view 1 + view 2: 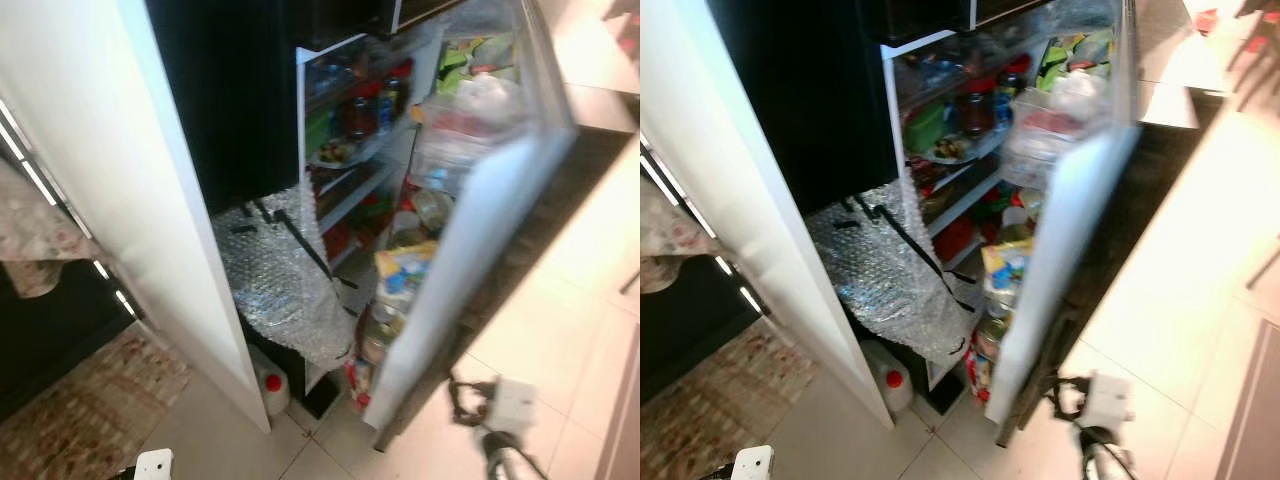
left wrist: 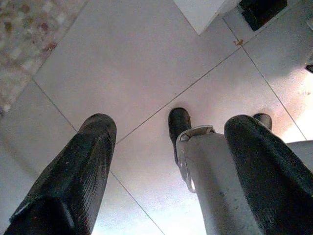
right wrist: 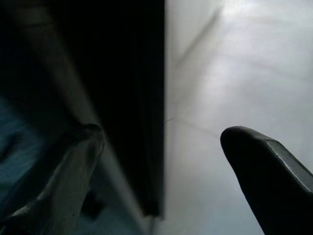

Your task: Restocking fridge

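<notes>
In the eye views the fridge (image 1: 345, 190) stood open, its door (image 1: 470, 250) swung wide toward the robot's right, with packed racks of bottles and packets on the door's inner side. Jars and a green tub sat on the fridge's shelves (image 1: 960, 150). A bubble-wrap bag (image 1: 285, 280) with black straps hung just left of the shelves, and a white jug with a red cap (image 1: 270, 385) stood on the floor below it. A patterned rug (image 1: 85, 410) lay well to the left of the fridge. In the left wrist view the left gripper (image 2: 171, 161) hung over pale floor tiles (image 2: 127, 73), jaws released and holding nothing, a silver leg and black feet below it. In the right wrist view the right gripper (image 3: 161, 166) hung beside the fridge's dark edge, jaws spread apart and empty.
</notes>
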### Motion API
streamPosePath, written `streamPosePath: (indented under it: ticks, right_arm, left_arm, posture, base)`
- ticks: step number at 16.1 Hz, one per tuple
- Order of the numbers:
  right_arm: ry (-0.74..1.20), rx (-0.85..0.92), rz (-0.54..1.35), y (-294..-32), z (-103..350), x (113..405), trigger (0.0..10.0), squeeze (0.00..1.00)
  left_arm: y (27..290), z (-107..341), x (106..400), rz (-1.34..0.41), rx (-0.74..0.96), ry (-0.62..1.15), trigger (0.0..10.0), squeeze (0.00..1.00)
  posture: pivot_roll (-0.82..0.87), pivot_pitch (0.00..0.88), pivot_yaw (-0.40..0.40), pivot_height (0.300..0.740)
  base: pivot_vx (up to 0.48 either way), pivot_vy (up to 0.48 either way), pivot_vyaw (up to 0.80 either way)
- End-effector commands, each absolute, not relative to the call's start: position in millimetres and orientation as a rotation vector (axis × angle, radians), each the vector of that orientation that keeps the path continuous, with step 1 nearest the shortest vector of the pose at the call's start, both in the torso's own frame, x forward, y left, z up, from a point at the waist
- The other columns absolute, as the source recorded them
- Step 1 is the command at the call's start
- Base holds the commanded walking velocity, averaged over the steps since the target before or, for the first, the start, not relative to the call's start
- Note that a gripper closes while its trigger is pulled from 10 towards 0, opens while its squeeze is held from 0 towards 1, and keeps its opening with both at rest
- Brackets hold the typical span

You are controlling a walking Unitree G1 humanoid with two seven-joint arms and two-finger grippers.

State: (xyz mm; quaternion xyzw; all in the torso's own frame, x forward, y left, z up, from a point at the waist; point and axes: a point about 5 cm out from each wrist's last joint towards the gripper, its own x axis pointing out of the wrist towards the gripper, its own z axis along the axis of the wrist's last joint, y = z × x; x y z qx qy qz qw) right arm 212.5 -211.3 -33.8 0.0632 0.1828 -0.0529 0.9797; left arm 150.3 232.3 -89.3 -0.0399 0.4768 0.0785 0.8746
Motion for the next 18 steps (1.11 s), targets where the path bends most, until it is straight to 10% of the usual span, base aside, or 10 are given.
streamPosePath:
  ticks: [1, 11, 18]
  right_arm:
    - [0.404, 0.155, -0.064, -205.1, -39.7, 207.2, 10.0, 0.00]
    - [0.393, 0.126, -0.127, -226.7, -33.5, 211.8, 10.0, 0.00]
    - [0.180, 0.070, 0.087, -230.2, 26.5, 276.0, 10.0, 0.00]
  left_arm:
    - [233.0, -91.6, 144.5, 0.159, -0.077, 1.023, 10.0, 0.00]
    - [232.9, -91.7, 144.1, 0.151, -0.073, 1.026, 10.0, 0.00]
    - [233.7, -91.0, 145.4, 0.137, -0.054, 1.027, 10.0, 0.00]
  posture:
    - [-0.15, 0.028, 0.015, 0.740]
    - [-0.16, 0.020, 0.017, 0.740]
    - [-0.16, 0.041, 0.022, 0.740]
  base:
    - [0.000, 0.000, 0.00]
    - [0.000, 0.000, 0.00]
    - [0.000, 0.000, 0.00]
